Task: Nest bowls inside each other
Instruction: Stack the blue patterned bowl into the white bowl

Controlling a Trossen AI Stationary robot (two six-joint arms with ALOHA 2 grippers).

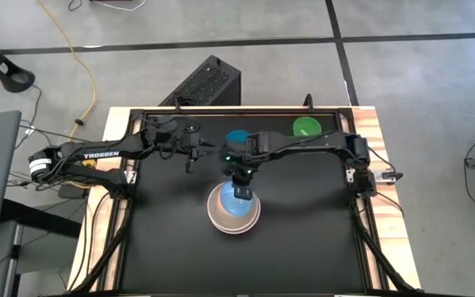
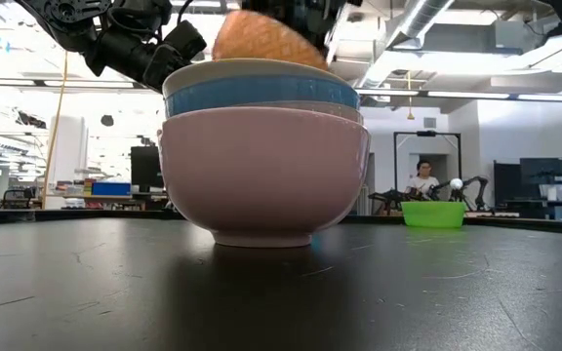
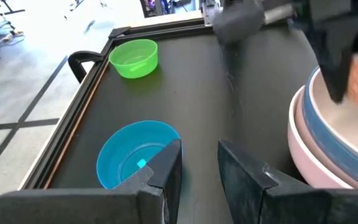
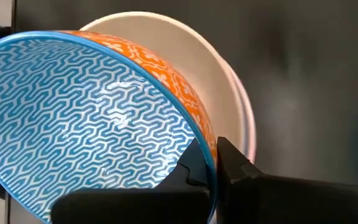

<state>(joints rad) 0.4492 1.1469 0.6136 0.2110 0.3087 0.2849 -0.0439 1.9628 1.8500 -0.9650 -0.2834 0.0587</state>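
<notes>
A stack of nested bowls stands mid-table: a pink bowl [image 2: 261,171] outermost, a blue one [image 2: 261,96] inside it and a white one [image 4: 166,31] innermost. Just above the stack hangs a bowl with an orange outside and a blue-patterned inside [image 4: 86,106], with my right gripper [image 4: 215,163] shut on it. My left gripper [image 3: 199,165] stands open and empty above the table, left of the stack. A small light blue bowl [image 3: 135,155] and a small green bowl [image 3: 134,58] rest on their bases near the far edge. My right gripper pinches the patterned bowl's rim [image 4: 205,134], one finger inside the bowl and one on its orange outer wall. The fingers slant down from above. The bowl hangs tilted and lifted clear, directly over the white bowl of the stack [image 1: 213,216].
A raised black frame [image 3: 86,93] runs around the dark table top. The light blue bowl [image 1: 237,139] and the green bowl [image 1: 307,127] sit by the far rim. Bare table lies on the near side of the stack. A person sits far off in the room behind.
</notes>
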